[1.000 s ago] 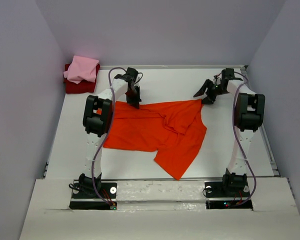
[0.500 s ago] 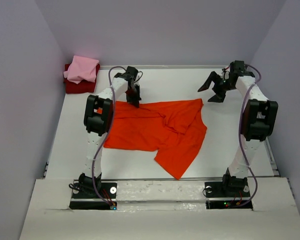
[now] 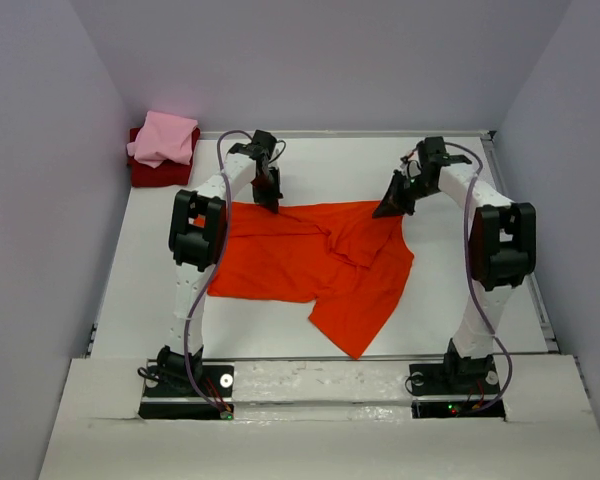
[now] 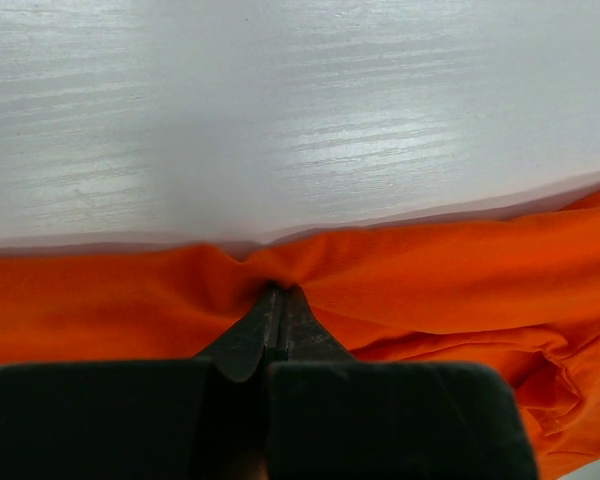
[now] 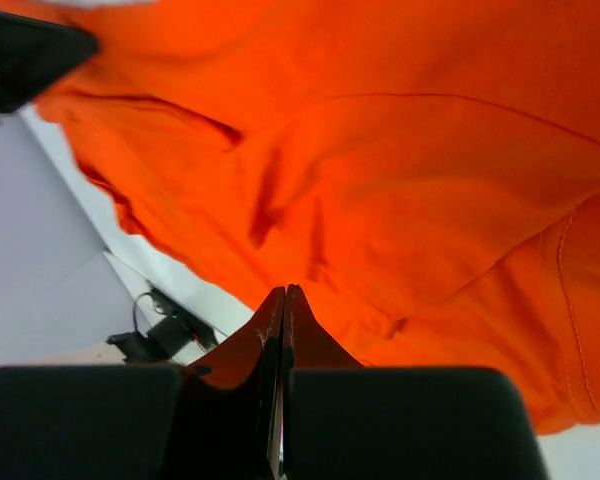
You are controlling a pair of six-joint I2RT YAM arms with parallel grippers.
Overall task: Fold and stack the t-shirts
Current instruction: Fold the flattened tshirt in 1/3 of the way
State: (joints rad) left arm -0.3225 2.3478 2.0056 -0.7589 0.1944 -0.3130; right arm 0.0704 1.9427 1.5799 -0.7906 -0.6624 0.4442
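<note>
the orange-red t-shirt (image 3: 310, 265) is sprawled rumpled on the table (image 3: 430, 310), light floppy stuff I'd grab by corners, left gripper (image 4: 277, 291) pinched shut on its far edge, right gripper shut and empty above it, pink t-shirt (image 3: 165, 138) folded far-left.

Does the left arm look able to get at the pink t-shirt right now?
Probably, but not freely. Nothing stands between the left gripper and the pink t-shirt, yet that gripper is shut on the far edge of the orange t-shirt, so it would have to let go or drag it along.
</note>
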